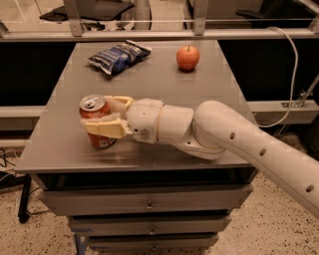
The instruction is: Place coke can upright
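Camera view shows the gripper (97, 113) opening around the coke can (101, 140), which stands upright between its fingers with its base on or just above the worktop (164, 89), so seemingly only the retreat remains.

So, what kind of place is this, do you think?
Probably an office or lab workspace: a grey metal cabinet with drawers serves as table, an office chair stands behind the rail, and the floor is speckled. The claw is releasing the coke can near the cabinet's front edge.
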Motion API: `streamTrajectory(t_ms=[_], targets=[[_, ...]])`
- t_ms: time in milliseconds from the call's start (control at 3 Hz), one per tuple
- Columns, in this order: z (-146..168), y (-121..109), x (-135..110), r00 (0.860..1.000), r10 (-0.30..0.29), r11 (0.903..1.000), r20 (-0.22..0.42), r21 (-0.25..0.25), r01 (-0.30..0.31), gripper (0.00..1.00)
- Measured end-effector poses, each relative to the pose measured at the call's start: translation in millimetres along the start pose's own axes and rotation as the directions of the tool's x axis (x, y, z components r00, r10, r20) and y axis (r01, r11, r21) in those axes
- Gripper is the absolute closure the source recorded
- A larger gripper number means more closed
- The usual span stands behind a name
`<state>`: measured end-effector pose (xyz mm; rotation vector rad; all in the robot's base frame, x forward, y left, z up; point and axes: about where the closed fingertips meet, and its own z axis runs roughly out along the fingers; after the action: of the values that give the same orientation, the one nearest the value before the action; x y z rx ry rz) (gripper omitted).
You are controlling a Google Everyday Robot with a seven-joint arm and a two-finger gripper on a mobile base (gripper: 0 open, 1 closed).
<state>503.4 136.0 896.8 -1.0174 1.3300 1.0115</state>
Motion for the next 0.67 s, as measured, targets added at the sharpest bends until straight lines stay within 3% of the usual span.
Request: streamTrajectory(t_ms=[667], targets=[[-14, -2, 2, 0.999, 0.006, 0.9997, -0.036, -0.025, -0.007, 0.13]])
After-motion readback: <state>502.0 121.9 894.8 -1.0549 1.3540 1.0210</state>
